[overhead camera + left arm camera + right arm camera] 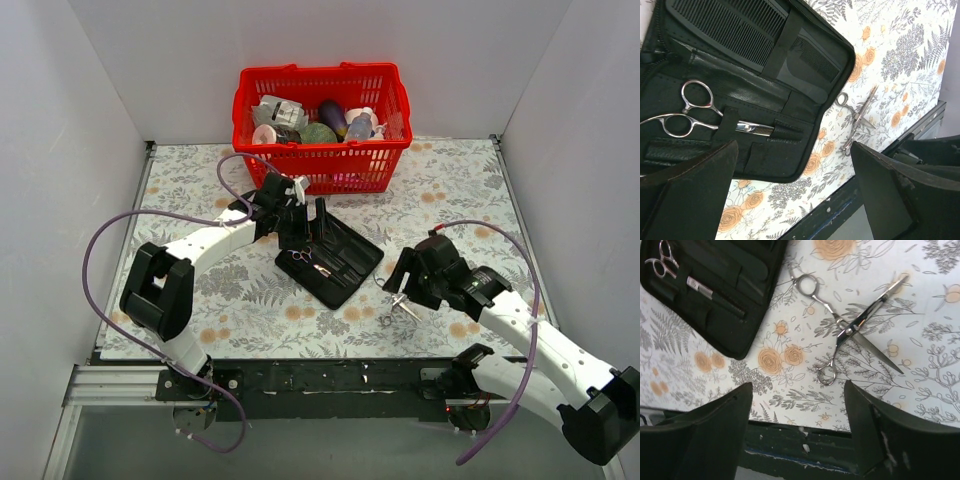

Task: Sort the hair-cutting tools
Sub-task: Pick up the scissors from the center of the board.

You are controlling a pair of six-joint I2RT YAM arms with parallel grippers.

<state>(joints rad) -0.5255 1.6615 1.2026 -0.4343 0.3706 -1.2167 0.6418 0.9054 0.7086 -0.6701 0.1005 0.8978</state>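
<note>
- While the floral-print table (200, 300) spreads under both arms, a red basket (330, 160) of bottles and packets sits at its far edge, apart from the job.
- The black folding case (352, 255) lies open mid-table. The left gripper (794, 155) hangs just above it, jaws spread wide and empty.
- The right gripper (798, 385) stands over the cloth at the case's right, fingers apart and holding nothing.
- A narrow black comb (730, 27) is already tucked under a strap along one side of the case.
- A second pair of scissors (754, 128), slim and silver, sits in the case with its blades pushed into a pocket and its rings showing.
- The loose scissors (846, 330) lie flat on the cloth between the case and the right gripper. Their polished blades are splayed into a cross.
- These seem the next piece to collect. A good grasp would come straight down at the pivot and close across the narrow crossing. The fingertips must reach the cloth, since the thin metal offers little height and the open blades may swing.
</note>
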